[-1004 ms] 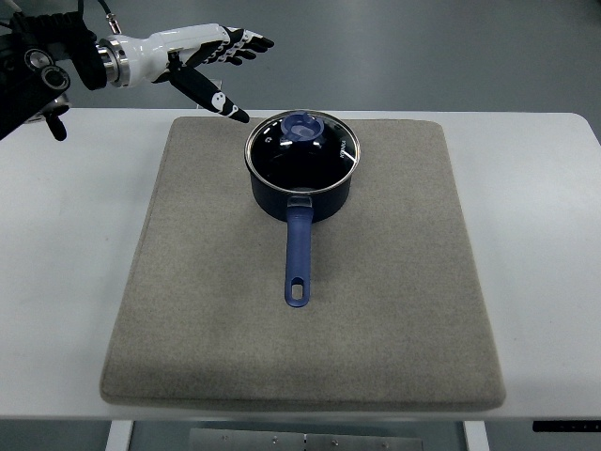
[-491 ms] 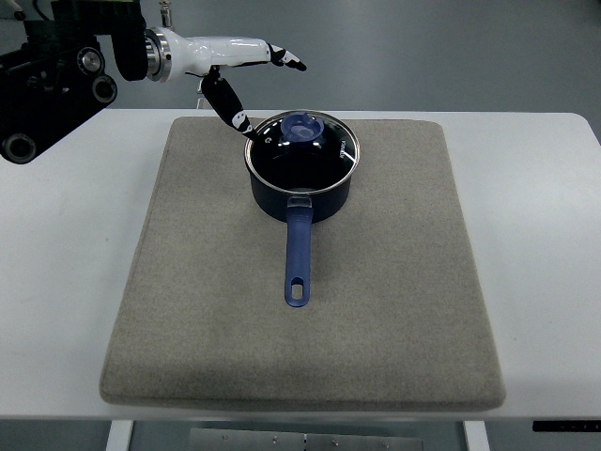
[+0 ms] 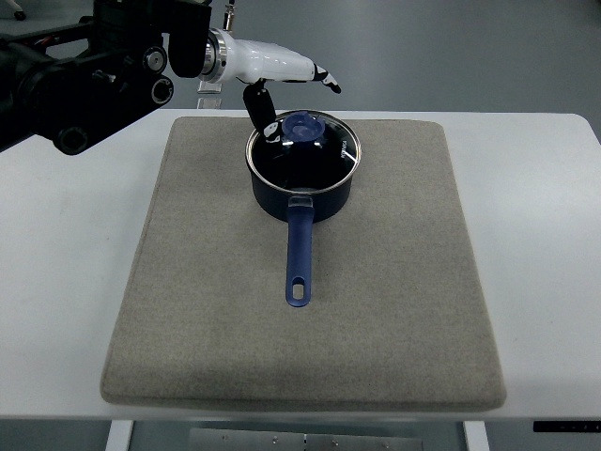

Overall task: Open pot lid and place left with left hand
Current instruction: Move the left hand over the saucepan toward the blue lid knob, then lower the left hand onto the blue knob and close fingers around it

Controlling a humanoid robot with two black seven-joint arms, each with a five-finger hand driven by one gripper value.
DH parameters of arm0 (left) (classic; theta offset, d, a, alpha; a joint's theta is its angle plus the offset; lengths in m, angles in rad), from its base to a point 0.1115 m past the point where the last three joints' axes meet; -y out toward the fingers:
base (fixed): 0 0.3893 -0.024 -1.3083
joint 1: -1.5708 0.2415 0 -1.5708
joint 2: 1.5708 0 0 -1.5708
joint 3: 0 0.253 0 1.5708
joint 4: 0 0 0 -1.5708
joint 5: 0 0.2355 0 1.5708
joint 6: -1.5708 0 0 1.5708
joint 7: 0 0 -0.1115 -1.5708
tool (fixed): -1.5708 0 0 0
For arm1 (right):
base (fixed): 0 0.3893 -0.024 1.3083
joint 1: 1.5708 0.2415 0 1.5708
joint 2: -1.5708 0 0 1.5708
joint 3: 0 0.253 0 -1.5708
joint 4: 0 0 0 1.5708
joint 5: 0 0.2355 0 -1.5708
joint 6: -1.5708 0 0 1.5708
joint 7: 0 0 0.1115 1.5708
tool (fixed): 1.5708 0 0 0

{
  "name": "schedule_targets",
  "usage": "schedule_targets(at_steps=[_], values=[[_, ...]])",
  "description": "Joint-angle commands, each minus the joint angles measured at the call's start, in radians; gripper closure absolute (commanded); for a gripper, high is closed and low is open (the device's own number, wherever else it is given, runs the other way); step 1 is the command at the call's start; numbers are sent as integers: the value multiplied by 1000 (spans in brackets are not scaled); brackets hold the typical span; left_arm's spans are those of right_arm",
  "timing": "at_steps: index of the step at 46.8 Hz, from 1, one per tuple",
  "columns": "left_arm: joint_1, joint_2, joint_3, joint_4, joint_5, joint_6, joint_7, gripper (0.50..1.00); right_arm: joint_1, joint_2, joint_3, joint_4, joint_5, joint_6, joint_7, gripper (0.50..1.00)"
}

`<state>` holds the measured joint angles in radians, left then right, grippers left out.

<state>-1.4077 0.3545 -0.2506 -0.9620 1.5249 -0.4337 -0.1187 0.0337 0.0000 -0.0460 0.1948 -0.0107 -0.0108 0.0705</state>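
Left robot hand (image 3: 282, 80) hovers open over one lidded pot (image 3: 302, 169).

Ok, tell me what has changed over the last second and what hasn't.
The left hand has swept right from beyond the mat's far left corner to just above the lid's far edge, thumb dipping toward the knob, fingers open, nothing grasped. The pot, its lid and the mat stayed put.

A white desk (image 3: 535, 216) with rounded corners carries a grey felt mat (image 3: 376, 310). Beyond its far edge lies smooth grey-blue floor (image 3: 470, 52), evenly lit.
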Motion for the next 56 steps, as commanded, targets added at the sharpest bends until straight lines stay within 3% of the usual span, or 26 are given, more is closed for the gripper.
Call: schedule_targets(at_steps=[1,6,22,52,56], values=[[-1,-6,1,0,3,-16,11,512,0,0,0,0,0,0,0,583],[1,-9,1,0,37,-48,14,512,0,0,0,0,0,0,0,583],[15,-35,2,22,55,-51,42,519,0,0,0,0,0,0,0,583],[35,-69,2,65,74,-51,43,570,0,0,0,0,0,0,0,583],[36,-78,2,66,78,-51,43,596,0,0,0,0,0,0,0,583]])
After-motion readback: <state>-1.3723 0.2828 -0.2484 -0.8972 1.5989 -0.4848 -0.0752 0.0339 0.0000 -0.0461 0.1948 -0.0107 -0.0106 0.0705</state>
